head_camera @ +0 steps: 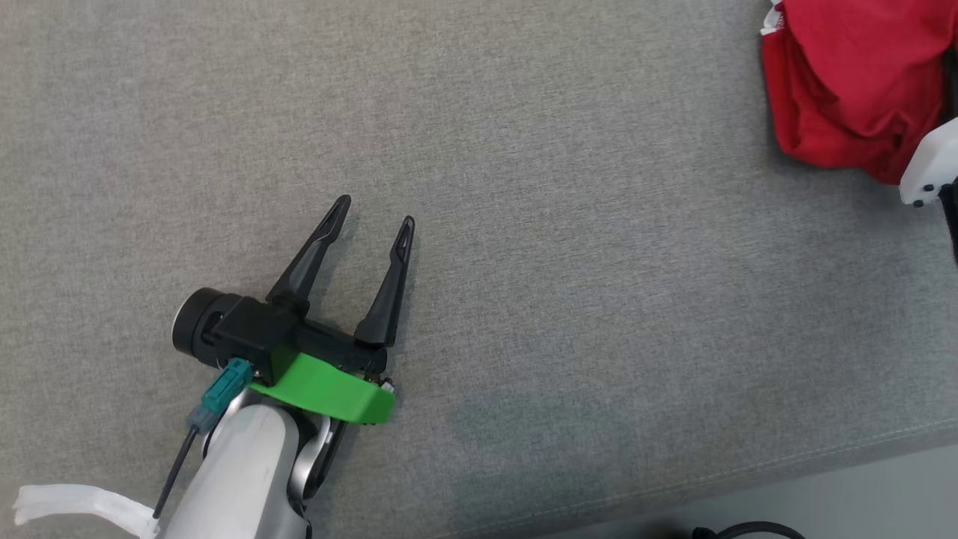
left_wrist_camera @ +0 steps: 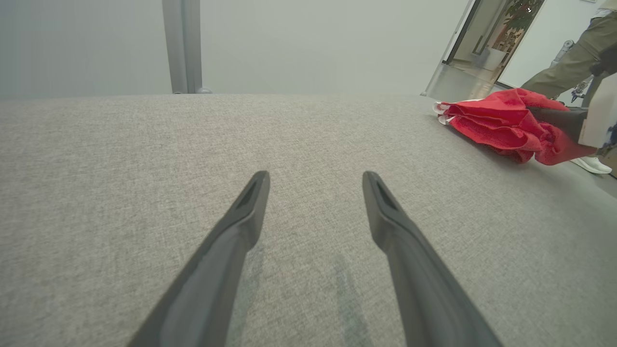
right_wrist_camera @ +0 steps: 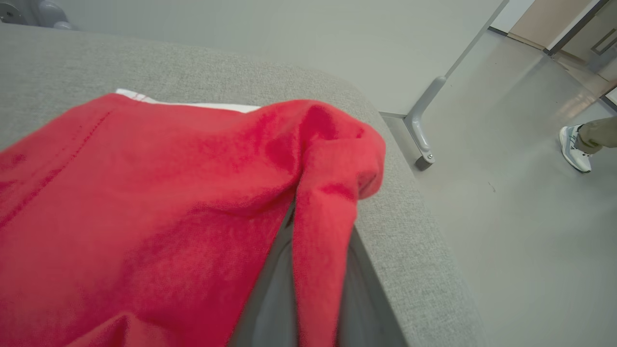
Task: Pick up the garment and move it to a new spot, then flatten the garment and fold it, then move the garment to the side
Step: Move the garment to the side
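Red garment (right_wrist_camera: 144, 193) pinched in the right claw (left_wrist_camera: 542, 116).

You have a bright red garment (head_camera: 846, 82) with a white edge at the upper right of the head view, on a heathered grey woven cushion (head_camera: 599, 224). Lower left, your left gripper (head_camera: 374, 212) has black fingers, a vivid green bracket (head_camera: 329, 389) and a teal connector (head_camera: 224, 388). At the right wrist view's right edge are a white shoe (right_wrist_camera: 573, 149) and a khaki trouser leg (right_wrist_camera: 600, 132).
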Tool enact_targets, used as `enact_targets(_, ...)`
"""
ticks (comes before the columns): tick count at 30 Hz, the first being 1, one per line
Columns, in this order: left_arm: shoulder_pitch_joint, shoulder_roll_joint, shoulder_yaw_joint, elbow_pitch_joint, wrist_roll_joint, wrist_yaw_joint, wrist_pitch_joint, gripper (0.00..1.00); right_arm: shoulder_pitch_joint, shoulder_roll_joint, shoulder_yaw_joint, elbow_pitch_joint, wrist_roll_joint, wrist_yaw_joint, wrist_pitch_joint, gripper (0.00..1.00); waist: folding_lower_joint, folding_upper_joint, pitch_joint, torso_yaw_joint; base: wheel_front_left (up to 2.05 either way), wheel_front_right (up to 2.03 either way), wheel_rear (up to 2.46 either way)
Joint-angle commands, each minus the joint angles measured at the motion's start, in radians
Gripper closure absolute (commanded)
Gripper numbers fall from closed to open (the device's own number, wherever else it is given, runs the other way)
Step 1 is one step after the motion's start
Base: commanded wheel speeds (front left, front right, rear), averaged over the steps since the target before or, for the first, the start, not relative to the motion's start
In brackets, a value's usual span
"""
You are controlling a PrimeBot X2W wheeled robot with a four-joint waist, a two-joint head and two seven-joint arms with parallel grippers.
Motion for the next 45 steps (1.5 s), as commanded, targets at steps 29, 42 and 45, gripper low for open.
enact_targets(29,0.125,-0.063,0.159,0.088,0.045,0.001,0.001,0.0,0.281,0.205,-0.155,-0.328,-0.148,-0.002,-0.003,0.0,-0.0001,0.0,-0.208,0.074,0.0,0.0,0.0)
enact_targets(42,0.233,-0.088,0.277,0.149,0.072,0.001,0.001,0.0,0.558,0.31,-0.019,-0.455,0.024,-0.002,-0.004,0.0,-0.0001,0.0,-0.33,0.128,0.0,0.0,0.0)
enact_targets(45,0.256,-0.092,0.299,0.159,0.08,0.001,0.001,0.0,0.614,0.328,-0.025,-0.493,0.026,-0.002,-0.004,0.0,-0.0001,0.0,-0.359,0.127,0.0,0.0,0.0)
